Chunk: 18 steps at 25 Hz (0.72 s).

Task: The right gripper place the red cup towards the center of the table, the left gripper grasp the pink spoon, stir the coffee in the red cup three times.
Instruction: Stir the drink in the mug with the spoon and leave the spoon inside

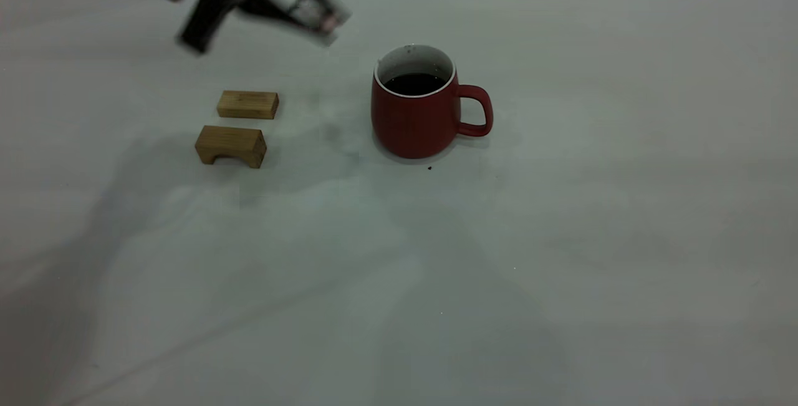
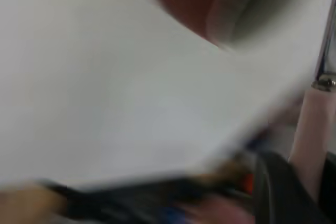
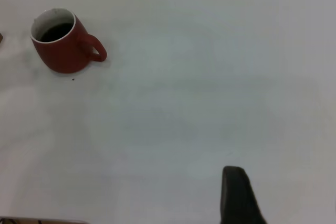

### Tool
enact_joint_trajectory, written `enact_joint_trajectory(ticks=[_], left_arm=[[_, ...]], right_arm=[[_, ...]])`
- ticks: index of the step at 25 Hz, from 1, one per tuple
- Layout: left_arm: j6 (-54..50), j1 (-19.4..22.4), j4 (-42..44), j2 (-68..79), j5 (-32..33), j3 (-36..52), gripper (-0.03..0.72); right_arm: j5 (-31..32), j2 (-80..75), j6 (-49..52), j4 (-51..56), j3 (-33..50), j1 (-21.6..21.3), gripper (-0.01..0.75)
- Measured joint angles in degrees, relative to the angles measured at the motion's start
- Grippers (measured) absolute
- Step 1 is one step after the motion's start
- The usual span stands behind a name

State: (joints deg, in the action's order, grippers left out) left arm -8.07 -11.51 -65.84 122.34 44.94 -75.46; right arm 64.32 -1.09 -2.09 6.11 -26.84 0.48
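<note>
**Spoon held high, cup off to the side**

Red cup [image 1: 416, 110] of coffee [image 1: 414, 83] stands mid-table [image 1: 561, 256]. Near the far edge, the left gripper [image 1: 262, 0] holds the pink spoon [image 1: 321, 19] above the surface; the cup lies to the spoon's right and nearer the front edge.

The right gripper [image 3: 239, 198] is parked well apart, its jaws unclear.

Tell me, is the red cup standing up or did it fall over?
Standing up. The red cup sits on its base on the table, rim on top, with the dark coffee level inside and none spilled around it.
</note>
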Motion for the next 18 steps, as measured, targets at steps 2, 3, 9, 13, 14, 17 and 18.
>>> enact_joint_trajectory(ticks=[2, 3, 9, 13, 14, 17, 18], left_arm=[[-1.3, -0.18, -11.17, 0.0, 2.08, 0.0, 0.17], [-2.83, -0.32, -16.36, 0.0, 2.47, 0.0, 0.17], [-21.19, -2.7, -32.12, 0.84, 4.99, -0.05, 0.17], [-37.51, -3.97, -32.65, 1.35, 2.15, -0.05, 0.17], [-40.23, -4.26, -32.81, 1.35, 1.04, -0.05, 0.17], [-43.35, -5.43, -32.88, 1.35, -3.45, -0.05, 0.17], [-43.63, -5.62, -32.93, 1.35, -4.9, -0.05, 0.17]], right_arm=[[0.0, 0.0, 0.0, 0.0, 0.0, 0.0, 0.479], [0.0, 0.0, 0.0, 0.0, 0.0, 0.0, 0.479], [0.0, 0.0, 0.0, 0.0, 0.0, 0.0, 0.479], [0.0, 0.0, 0.0, 0.0, 0.0, 0.0, 0.479], [0.0, 0.0, 0.0, 0.0, 0.0, 0.0, 0.479], [0.0, 0.0, 0.0, 0.0, 0.0, 0.0, 0.479], [0.0, 0.0, 0.0, 0.0, 0.0, 0.0, 0.479]])
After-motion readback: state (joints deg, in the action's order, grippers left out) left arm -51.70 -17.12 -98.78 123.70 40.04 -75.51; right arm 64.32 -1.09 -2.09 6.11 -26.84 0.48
